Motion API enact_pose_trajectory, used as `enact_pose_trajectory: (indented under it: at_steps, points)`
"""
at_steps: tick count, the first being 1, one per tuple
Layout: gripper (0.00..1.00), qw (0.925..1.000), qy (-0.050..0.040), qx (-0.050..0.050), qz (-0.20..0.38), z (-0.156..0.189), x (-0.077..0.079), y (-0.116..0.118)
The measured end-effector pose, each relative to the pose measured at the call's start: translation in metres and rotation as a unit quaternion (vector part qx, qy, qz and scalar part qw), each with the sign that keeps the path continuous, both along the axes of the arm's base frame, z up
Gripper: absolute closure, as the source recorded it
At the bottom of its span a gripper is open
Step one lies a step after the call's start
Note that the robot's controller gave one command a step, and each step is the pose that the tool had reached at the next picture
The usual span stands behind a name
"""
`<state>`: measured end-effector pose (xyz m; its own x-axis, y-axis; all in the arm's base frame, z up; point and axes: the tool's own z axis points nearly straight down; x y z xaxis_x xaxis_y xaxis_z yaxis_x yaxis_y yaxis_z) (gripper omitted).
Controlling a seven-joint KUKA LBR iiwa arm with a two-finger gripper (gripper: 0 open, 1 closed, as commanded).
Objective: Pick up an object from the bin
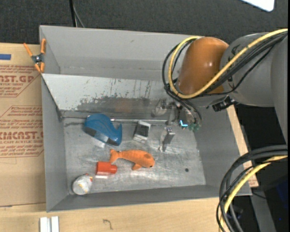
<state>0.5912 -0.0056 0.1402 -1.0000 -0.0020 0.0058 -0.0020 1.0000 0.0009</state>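
My gripper hangs low over the right half of the bin floor, open, with nothing between its fingers. One metal finger points toward the front, the other lies toward the back wall. Just left of the gripper a small grey and black square block rests on the floor, apart from the fingers. An orange toy fish lies in front of and to the left of the gripper.
A blue rounded thing sits left of the block. Near the front left corner lie a small red and white piece and a whitish round cap. The arm with its orange cover and cables overhangs the bin's right side.
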Motion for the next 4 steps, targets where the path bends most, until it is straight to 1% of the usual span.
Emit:
enact_pose_trajectory:
  at_steps: [1,2,3,4]
  points:
    - [0.00,1.0000,-0.0037,0.000,0.000,0.005,0.002,0.000]
    - [0.00,0.9991,-0.0044,0.000,0.043,-0.001,-0.035,0.015]
    - [0.00,0.9854,-0.0043,0.000,0.170,-0.034,-0.065,0.021]
    - [1.00,0.9904,-0.0022,0.000,0.139,-0.067,-0.030,0.077]
